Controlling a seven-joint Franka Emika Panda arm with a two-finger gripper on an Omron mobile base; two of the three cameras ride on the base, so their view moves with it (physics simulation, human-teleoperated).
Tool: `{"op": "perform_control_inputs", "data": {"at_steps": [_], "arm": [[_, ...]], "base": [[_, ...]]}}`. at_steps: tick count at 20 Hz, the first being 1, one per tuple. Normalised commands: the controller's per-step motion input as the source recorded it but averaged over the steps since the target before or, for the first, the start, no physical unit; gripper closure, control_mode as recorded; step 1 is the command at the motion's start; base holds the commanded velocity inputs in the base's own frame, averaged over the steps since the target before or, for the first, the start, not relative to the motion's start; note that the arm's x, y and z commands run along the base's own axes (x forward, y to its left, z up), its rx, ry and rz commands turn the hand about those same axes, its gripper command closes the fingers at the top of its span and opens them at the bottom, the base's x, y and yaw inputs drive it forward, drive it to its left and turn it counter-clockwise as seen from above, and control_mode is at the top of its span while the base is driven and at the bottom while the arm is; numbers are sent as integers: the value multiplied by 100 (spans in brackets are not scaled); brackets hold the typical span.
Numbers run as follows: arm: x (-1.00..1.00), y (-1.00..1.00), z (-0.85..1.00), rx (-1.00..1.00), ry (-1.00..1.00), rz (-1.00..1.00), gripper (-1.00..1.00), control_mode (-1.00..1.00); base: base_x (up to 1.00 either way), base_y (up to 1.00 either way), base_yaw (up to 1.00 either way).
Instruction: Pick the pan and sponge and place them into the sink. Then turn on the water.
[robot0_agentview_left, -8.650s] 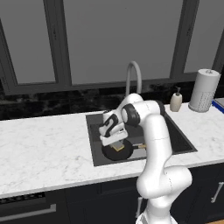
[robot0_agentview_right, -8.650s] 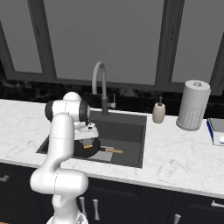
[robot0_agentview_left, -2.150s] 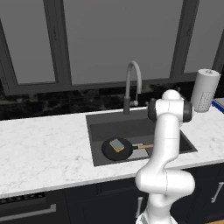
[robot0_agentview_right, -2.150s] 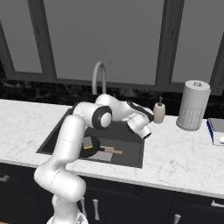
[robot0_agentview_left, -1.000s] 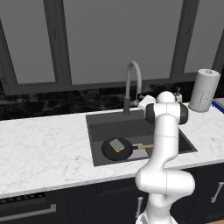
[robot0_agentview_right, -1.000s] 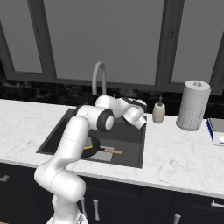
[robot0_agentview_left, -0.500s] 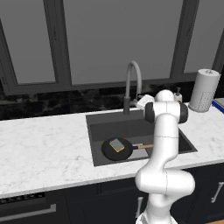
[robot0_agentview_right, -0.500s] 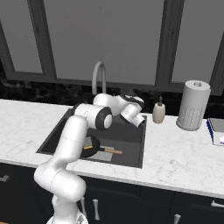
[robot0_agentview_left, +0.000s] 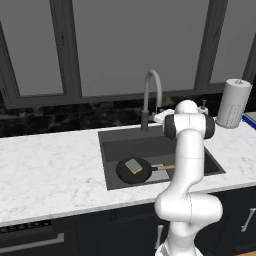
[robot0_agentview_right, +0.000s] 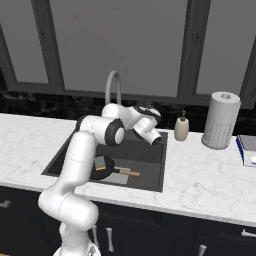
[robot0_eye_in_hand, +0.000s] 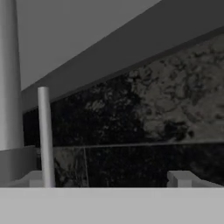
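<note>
The black pan (robot0_agentview_left: 134, 170) (robot0_agentview_right: 102, 168) lies on the floor of the dark sink (robot0_agentview_left: 200, 159) (robot0_agentview_right: 150, 167), its wooden handle pointing right. The grey-topped sponge (robot0_agentview_left: 133, 165) (robot0_agentview_right: 100, 162) rests on the pan. My gripper (robot0_eye_in_hand: 108, 178) (robot0_agentview_left: 161, 118) hovers over the sink's back edge, just right of the tall faucet (robot0_agentview_left: 150, 95) (robot0_agentview_right: 113, 86) (robot0_eye_in_hand: 9, 78), and faces the backsplash. Its fingertips (robot0_eye_in_hand: 181, 177) stand wide apart with nothing between them. A thin upright rod (robot0_eye_in_hand: 43, 135) stands close above the left tip. No water runs.
A beige soap bottle (robot0_agentview_right: 181, 129) stands on the counter right of the sink, and a paper towel roll (robot0_agentview_right: 220, 120) (robot0_agentview_left: 235, 102) stands further right. A blue-edged flat item (robot0_agentview_right: 247, 150) lies at the far right. White marble counter (robot0_agentview_left: 50, 170) stretches to the left.
The hand has crept slightly toward the faucet. The jaws stay open. Pan and sponge have not moved.
</note>
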Motion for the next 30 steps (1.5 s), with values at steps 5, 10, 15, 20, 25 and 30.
{"op": "perform_control_inputs", "data": {"at_steps": [5,10,15,20,25,30], "arm": [[12,0,3,0,2,-24,-100,-100],[17,-12,7,0,1,-25,-100,-100],[3,-48,1,3,0,-18,-100,-100],[-2,-70,1,15,0,-9,-100,-100],[-10,-80,2,19,0,-5,-100,-100],[-16,-87,4,23,0,-1,-100,-100]], "base": [[0,0,0],[0,0,0],[0,0,0],[0,0,0],[0,0,0],[0,0,0]]}}
